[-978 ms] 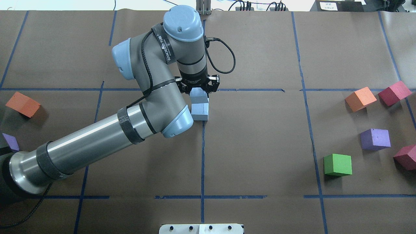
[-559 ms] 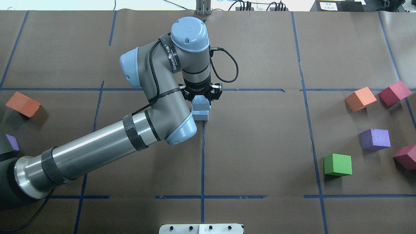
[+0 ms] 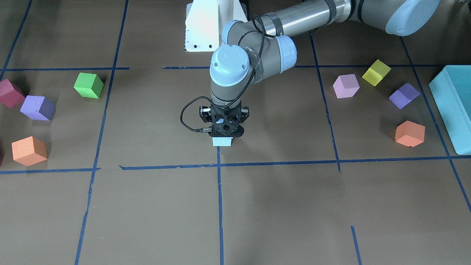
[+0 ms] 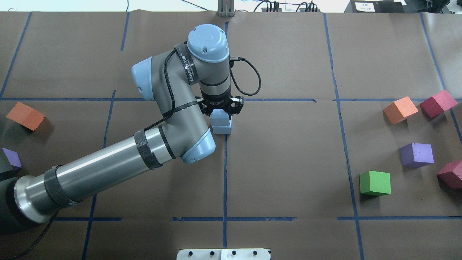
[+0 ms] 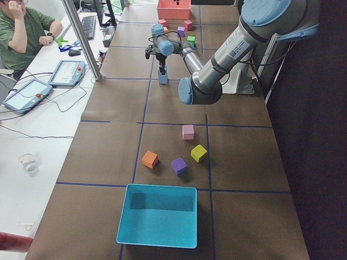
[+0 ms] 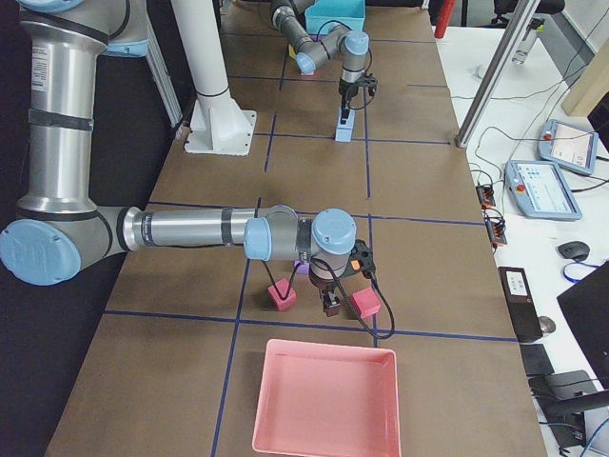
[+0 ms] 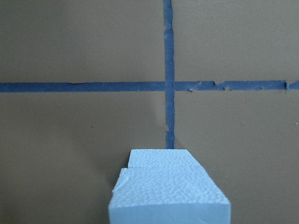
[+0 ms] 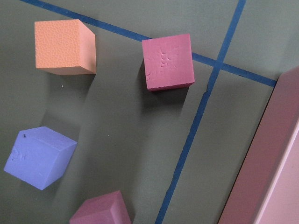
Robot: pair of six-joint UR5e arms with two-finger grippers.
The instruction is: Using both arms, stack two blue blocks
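Note:
Two pale blue blocks stand stacked near the table's middle, the upper blue block (image 4: 220, 116) on the lower blue block (image 4: 222, 128). My left gripper (image 4: 220, 110) points straight down and is shut on the upper block. The front view shows the gripper (image 3: 223, 135) with a pale blue block (image 3: 222, 141) under it. The left wrist view shows the held block (image 7: 170, 196) with the lower block (image 7: 159, 157) slightly offset beyond it. My right gripper (image 6: 330, 303) shows only in the right side view, low over maroon cubes; I cannot tell whether it is open or shut.
Right side: orange cube (image 4: 400, 109), maroon cubes (image 4: 438, 103), purple cube (image 4: 417, 154), green cube (image 4: 375, 183), pink tray (image 6: 285, 443). Left side: orange cube (image 4: 25, 115), purple cube (image 4: 12, 157), pink cube (image 3: 346, 85), yellow cube (image 3: 376, 72), teal box (image 3: 452, 106).
My left gripper has come down with the upper blue block, closing the gap to the lower block; the wrist shifted slightly right, then back. The other cubes have not moved.

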